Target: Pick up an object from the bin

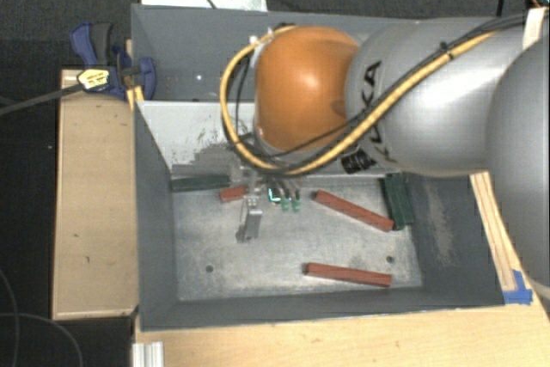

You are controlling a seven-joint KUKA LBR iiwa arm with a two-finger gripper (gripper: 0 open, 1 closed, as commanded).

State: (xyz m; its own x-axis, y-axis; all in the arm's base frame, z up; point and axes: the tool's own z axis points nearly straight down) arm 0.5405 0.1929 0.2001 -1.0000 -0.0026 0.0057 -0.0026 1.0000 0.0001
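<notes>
Lying just beside the gripper [250, 226], a short red-brown stick [230, 195]

A long red-brown bar [346, 274] lies flat on the floor of the bin [159, 211], near the front wall and in the right half, almost level across the view. A second red-brown bar [354, 211] lies farther back, well apart from the first, slanting down toward the right. Its lower end comes just beside a dark green bar [397, 200] that lies along the foot of the right wall. A second dark green bar [199, 181] lies level at the foot of the back wall, on the left side.
</notes>
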